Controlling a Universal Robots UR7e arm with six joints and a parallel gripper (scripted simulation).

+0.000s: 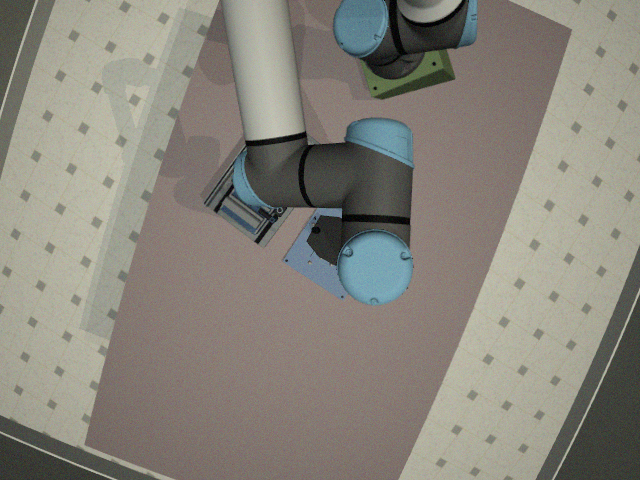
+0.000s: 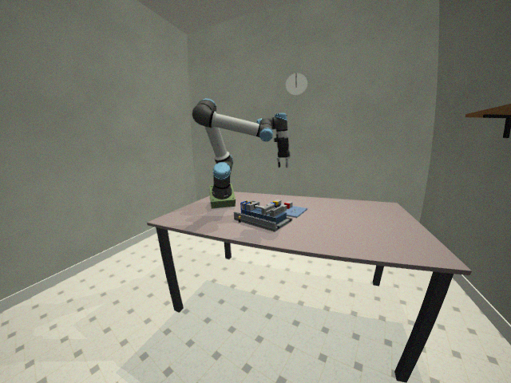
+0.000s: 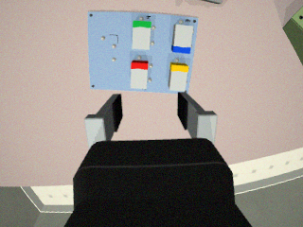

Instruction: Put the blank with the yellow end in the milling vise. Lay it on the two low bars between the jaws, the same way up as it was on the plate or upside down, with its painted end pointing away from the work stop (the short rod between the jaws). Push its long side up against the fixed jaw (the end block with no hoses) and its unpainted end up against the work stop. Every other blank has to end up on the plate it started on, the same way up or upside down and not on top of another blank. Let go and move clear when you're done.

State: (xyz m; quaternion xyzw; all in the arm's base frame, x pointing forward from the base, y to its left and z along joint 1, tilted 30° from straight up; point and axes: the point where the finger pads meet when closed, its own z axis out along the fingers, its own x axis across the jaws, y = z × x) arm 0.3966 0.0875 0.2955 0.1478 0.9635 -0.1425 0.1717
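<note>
In the wrist view a light blue plate (image 3: 101,51) (image 1: 305,258) (image 2: 298,211) carries several grey blanks. The blank with the yellow end (image 3: 180,76) lies at the plate's near right. A red-ended blank (image 3: 139,74) lies to its left, a green-ended blank (image 3: 142,34) and a blue-ended blank (image 3: 184,37) lie behind them. My gripper (image 3: 150,104) (image 2: 283,163) is open and empty, high above the plate. The milling vise (image 1: 242,217) (image 2: 263,214) stands just beyond the plate. In the top view the arm hides the blanks and most of the vise.
The arm's green base (image 1: 413,77) (image 2: 222,201) stands at the table's back, also showing at the right edge of the wrist view (image 3: 295,32). The table edge (image 3: 265,170) runs close below the gripper in the wrist view. A shelf (image 2: 491,112) hangs on the right wall.
</note>
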